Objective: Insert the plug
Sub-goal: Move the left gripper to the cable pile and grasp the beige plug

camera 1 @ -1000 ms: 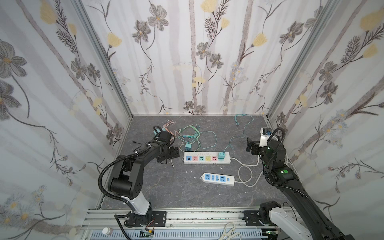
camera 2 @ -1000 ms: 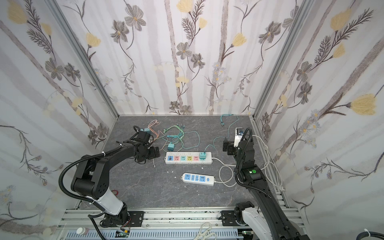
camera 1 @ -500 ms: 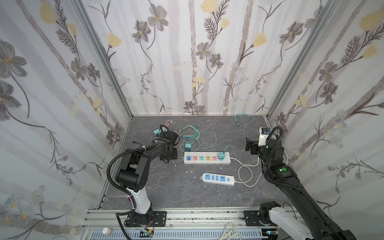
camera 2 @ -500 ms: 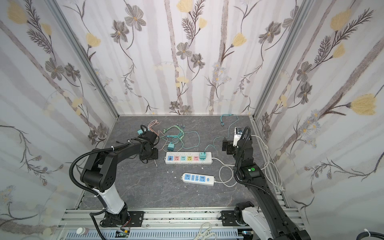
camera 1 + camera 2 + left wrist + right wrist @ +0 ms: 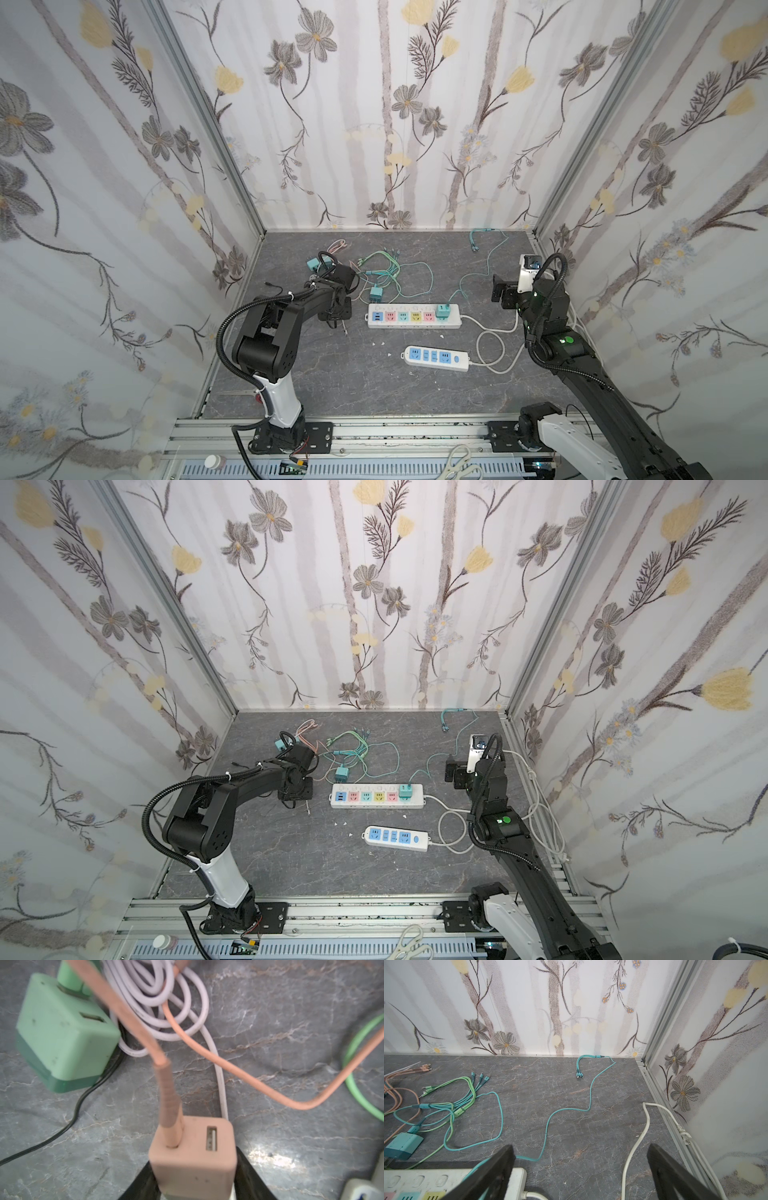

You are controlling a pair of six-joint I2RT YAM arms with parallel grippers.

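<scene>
Table: a grey marbled top inside flower-papered walls, seen whole in both top views.
Right arm: it reaches up the right side of the table.
Left arm: it is bent low over the table, with its wrist just left of the long strip.
Long power strip: white with coloured sockets, lying crosswise mid-table; a teal plug is seated in its rightmost socket.
Short power strip: white with blue sockets, nearer the front and apart from the long one.
Right gripper: it has its fingers spread wide with nothing between them, off to the right of the long strip.
Left gripper: it has its black fingers pressed against both sides of the pink plug.
Pink plug: a square USB charger held between those fingers just above the table, not in any socket; the top views hide it under the wrist.
Green charger: it lies on the table near the pink plug.
Pink cable: it runs from one of the pink plug's two ports and loops across the table.
</scene>
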